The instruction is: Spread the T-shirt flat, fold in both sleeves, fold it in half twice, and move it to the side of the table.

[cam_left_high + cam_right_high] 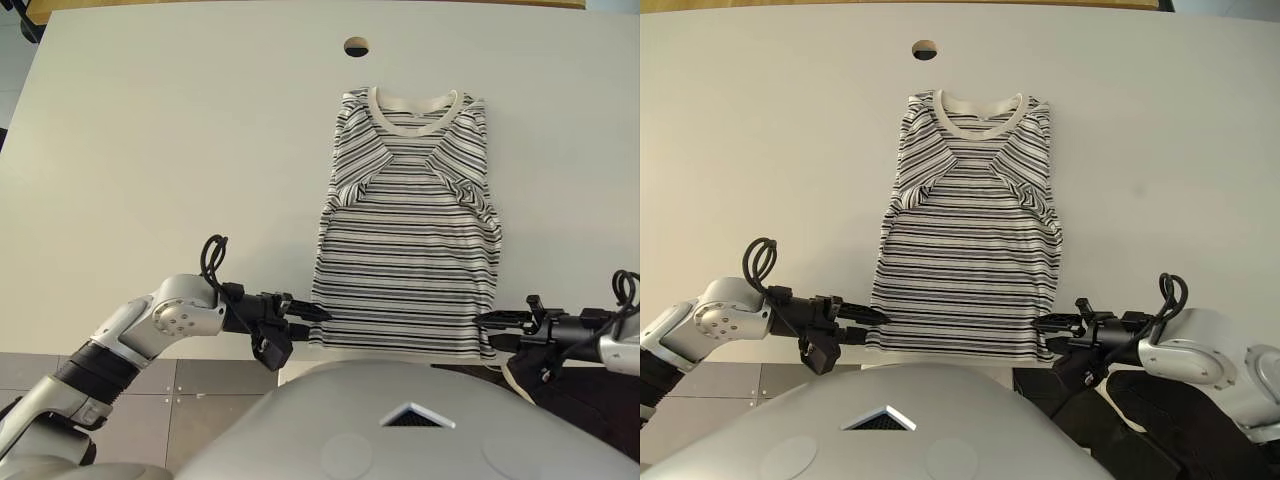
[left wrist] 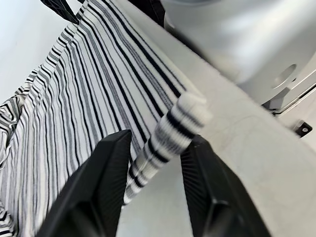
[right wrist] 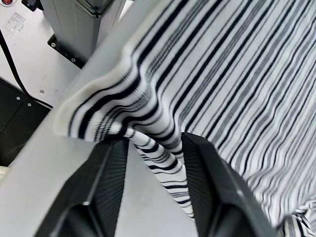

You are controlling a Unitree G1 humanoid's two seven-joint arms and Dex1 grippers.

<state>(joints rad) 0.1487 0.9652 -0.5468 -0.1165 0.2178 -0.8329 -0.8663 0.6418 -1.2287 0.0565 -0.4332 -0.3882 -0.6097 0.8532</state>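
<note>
Left wrist view: the left gripper [image 2: 158, 143] pinches a bunched hem corner of the T-shirt [image 1: 410, 260] between its two black fingers. In the right wrist view, the right gripper [image 3: 155, 143] is clamped on the opposite hem corner in the same way. Seen from the head, both grippers sit at the near edge of the table [image 1: 150, 150]. The T-shirt lies flat, collar [image 1: 415, 108] at the far end, both sleeves folded in across the chest. A round hole [image 1: 356, 46] lies in the tabletop beyond the collar.
</note>
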